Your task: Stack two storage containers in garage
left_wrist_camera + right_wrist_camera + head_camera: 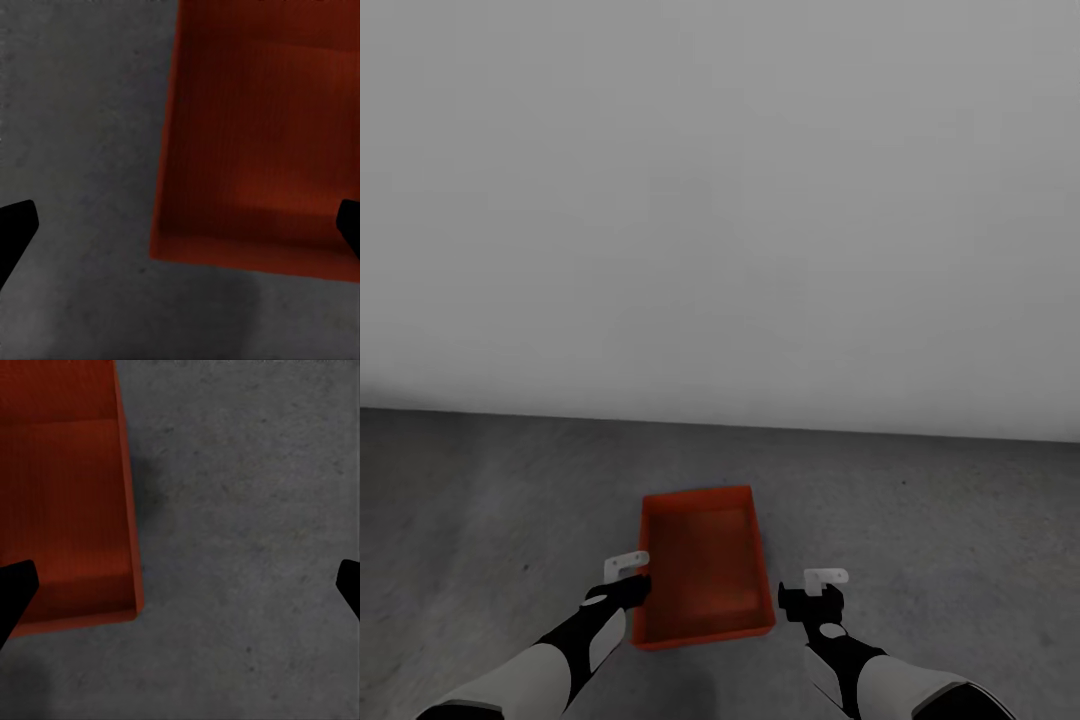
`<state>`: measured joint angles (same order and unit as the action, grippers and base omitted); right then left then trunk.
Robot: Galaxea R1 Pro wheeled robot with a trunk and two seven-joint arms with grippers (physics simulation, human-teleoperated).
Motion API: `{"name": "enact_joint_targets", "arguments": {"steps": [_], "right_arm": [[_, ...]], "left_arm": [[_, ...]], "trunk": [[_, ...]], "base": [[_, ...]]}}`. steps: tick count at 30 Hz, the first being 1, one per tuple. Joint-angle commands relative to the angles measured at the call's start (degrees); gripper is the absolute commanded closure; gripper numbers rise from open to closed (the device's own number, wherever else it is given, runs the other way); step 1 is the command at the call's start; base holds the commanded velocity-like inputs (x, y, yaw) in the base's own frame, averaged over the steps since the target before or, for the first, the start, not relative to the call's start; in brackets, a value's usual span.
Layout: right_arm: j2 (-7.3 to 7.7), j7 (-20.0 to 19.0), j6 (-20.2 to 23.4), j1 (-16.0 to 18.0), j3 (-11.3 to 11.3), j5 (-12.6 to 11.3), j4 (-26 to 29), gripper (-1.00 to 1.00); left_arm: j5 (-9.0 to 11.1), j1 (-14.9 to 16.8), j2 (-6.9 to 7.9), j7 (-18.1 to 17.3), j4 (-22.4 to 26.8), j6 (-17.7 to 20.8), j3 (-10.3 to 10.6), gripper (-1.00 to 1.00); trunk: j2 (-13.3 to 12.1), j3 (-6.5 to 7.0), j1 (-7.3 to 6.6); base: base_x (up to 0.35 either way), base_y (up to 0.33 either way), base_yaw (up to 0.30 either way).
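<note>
One orange-red storage container [705, 565] lies flat on the dark grey concrete floor [930, 520] of the garage, open side up, just ahead of me. My left gripper [628, 588] stands open at the container's left wall near its front corner. In the left wrist view the left gripper [180, 232] has one finger over the floor and the other over the container [262, 142]. My right gripper [810, 598] is open, a little to the right of the front right corner and apart from it. In the right wrist view the right gripper [180, 592] has one finger over the container and the other over bare floor.
A plain pale grey wall [720, 200] rises straight ahead, meeting the floor a short way beyond the container. Concrete floor stretches to the left and right of the container.
</note>
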<state>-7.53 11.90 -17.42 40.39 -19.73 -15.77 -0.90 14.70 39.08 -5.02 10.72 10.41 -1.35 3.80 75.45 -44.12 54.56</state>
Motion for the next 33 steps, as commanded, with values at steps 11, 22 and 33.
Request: {"name": "enact_joint_targets", "arguments": {"steps": [11, 22, 33], "right_arm": [[-0.03, 0.1, -0.2, 0.1, -0.5, -0.5, -0.1, -1.0], [-0.03, 0.1, -0.2, 0.1, -0.5, -0.5, -0.1, -1.0], [-0.03, 0.1, -0.2, 0.0, -0.5, -0.5, -0.1, -1.0]], "left_arm": [[0.5, 0.0, 0.05, 0.2, -0.3, -0.1, 0.4, -1.0], [0.5, 0.0, 0.03, 0.2, -0.2, -0.1, 0.5, -1.0], [0.4, 0.0, 0.08, 0.2, -0.2, -0.2, 0.6, -1.0]], "trunk": [[-4.4, 1.94, -2.42], [-8.8, 3.92, -4.84], [-13.2, 5.89, -7.26]], "base": [[0.0, 0.0, 0.0], [0.0, 0.0, 0.0], [0.0, 0.0, 0.0]]}}
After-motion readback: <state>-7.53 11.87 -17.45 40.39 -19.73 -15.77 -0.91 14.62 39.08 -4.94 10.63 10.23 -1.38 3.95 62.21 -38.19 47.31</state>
